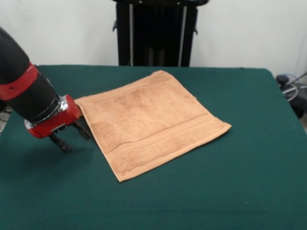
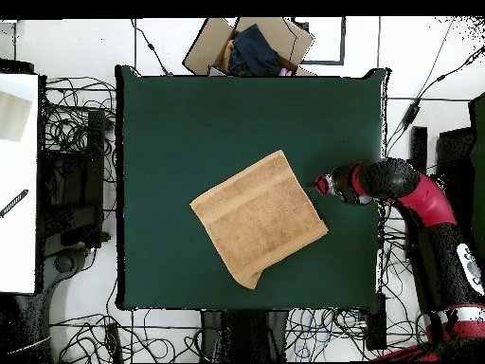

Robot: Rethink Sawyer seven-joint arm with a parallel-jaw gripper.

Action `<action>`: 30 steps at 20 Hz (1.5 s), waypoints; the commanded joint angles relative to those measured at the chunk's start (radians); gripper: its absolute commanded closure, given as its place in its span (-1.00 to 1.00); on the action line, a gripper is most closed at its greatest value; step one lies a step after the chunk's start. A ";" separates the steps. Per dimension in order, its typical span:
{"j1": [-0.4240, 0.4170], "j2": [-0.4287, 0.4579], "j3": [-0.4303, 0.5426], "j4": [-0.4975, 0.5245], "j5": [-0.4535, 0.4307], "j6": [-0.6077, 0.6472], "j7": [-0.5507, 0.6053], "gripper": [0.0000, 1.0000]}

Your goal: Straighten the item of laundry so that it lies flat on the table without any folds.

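Green felt table (image 1: pixel 230 191), peach hand towel (image 1: pixel 151 122) mid-surface, near flat. Gripper (image 1: pixel 71 139) just beside its side edge, fingers apart, empty. Straightening looks almost finished; next, check corners for leftover folds.

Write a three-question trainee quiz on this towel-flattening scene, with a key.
1. True or false: the claw is lifting the hand towel clear of the table.
2. Where is the claw? A) over the towel's middle B) beside one towel edge, low over the green top C) off the table
3. In the overhead view, which corner of the hand towel seems doubled under rather than flat?

Key: 1. False; the towel lies on the table. 2. B. 3. The corner nearest the picture's bottom, which looks rounded and folded.
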 commanded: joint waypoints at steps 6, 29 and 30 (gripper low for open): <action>0.036 0.087 -0.001 -0.046 0.046 0.081 -0.177 -1.00; 0.046 0.117 -0.008 -0.070 0.112 0.197 -0.199 -1.00; 0.046 0.117 -0.008 -0.070 0.112 0.202 -0.197 -1.00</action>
